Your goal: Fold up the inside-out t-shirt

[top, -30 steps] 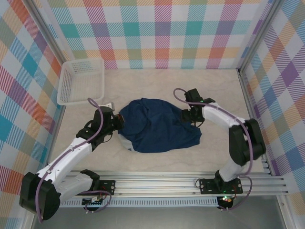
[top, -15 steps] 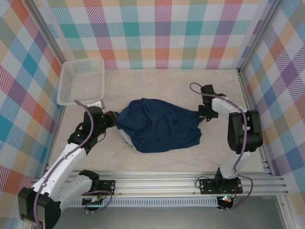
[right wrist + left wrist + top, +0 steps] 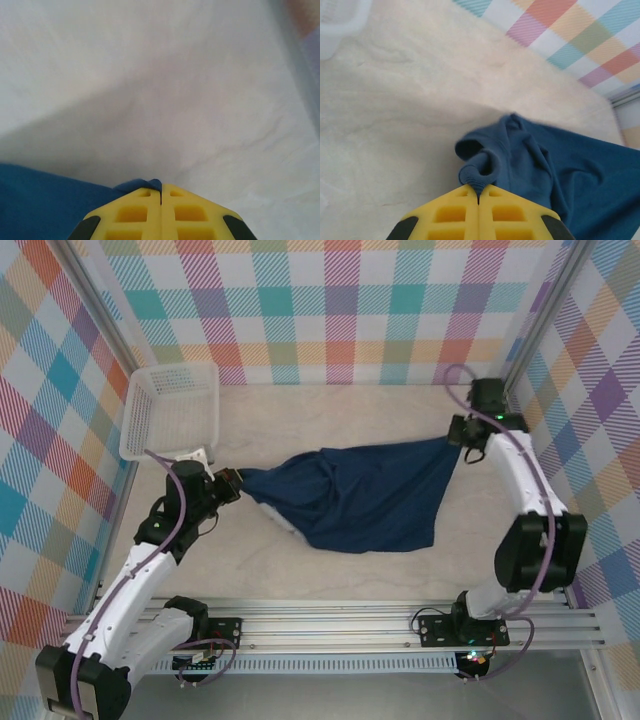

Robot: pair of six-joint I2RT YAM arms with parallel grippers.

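Observation:
The dark navy t-shirt (image 3: 360, 498) is stretched across the middle of the table between my two arms. At its left end my left gripper (image 3: 236, 480) is shut on a bunched fold of the cloth. The left wrist view shows the blue fabric (image 3: 535, 160) pinched at my yellow fingertips (image 3: 479, 196). At the far right, near the back corner, my right gripper (image 3: 458, 437) is shut on the shirt's upper right corner. A small tip of cloth (image 3: 145, 185) pokes out between the yellow fingers in the right wrist view. A pale inner edge shows along the shirt's lower left.
A white mesh basket (image 3: 172, 408) stands at the back left corner. A metal rail (image 3: 330, 625) runs along the near edge. Plaid walls enclose the table on three sides; the right wall (image 3: 590, 440) is close to my right arm.
My right gripper closed on the shirt's right edge and pulled it right and toward the back corner, drawing the crumpled shirt out into a taut shape. My left gripper shifted slightly left, keeping its hold.

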